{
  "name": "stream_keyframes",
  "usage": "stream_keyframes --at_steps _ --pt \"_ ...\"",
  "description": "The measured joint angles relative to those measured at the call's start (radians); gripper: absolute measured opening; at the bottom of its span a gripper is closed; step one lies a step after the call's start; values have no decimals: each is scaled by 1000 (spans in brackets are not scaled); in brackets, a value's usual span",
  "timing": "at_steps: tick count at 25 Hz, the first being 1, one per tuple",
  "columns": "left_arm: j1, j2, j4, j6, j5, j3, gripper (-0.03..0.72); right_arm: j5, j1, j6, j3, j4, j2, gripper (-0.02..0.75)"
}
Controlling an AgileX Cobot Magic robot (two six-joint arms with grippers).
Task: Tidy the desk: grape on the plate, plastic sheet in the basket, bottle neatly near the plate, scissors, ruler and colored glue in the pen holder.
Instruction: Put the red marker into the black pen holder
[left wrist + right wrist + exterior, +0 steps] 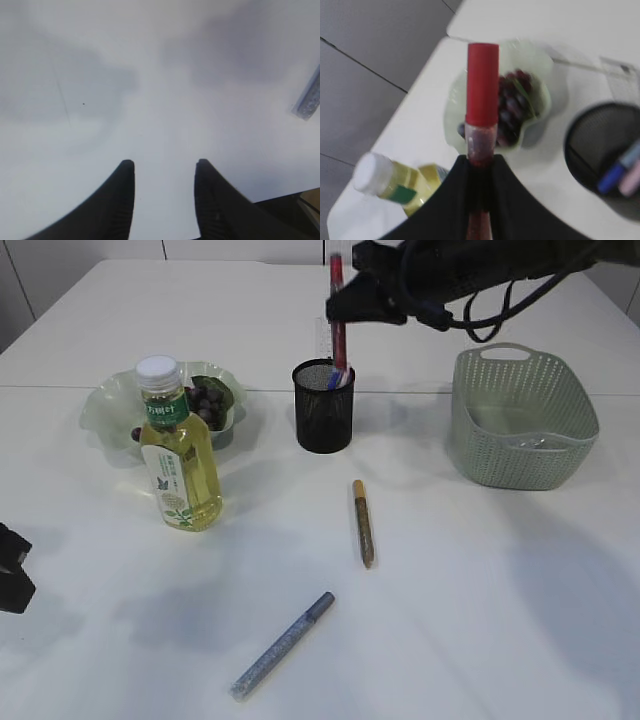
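Note:
My right gripper (345, 305) is shut on a red glue pen (338, 320), holding it upright with its lower end above the black mesh pen holder (323, 410). In the right wrist view the red-capped pen (482, 95) sticks out past the fingertips. A clear ruler (321, 335) stands in the holder. Grapes (205, 400) lie on the pale green plate (105, 405), with the yellow bottle (178, 455) upright just in front. A gold glue pen (363, 523) and a silver one (283, 645) lie on the table. My left gripper (164, 162) is open over bare table. I cannot make out the scissors.
The green basket (520, 420) stands at the right with something shiny inside. Blue and pink ends (617, 175) show in the holder (590, 145). The silver pen's tip (307, 97) lies right of my left gripper, which sits at the table's front left (12, 575).

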Motion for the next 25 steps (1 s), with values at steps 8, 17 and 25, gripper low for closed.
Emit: stream_keyframes --at_steps 8,17,25 --pt "0 0 -2 0 6 0 290 -101 0 -671 -7 549 108 98" --pt "0 0 0 0 7 0 290 -127 0 -945 -29 586 215 115" --pt "0 0 0 0 7 0 290 -140 0 -964 -32 589 243 380"
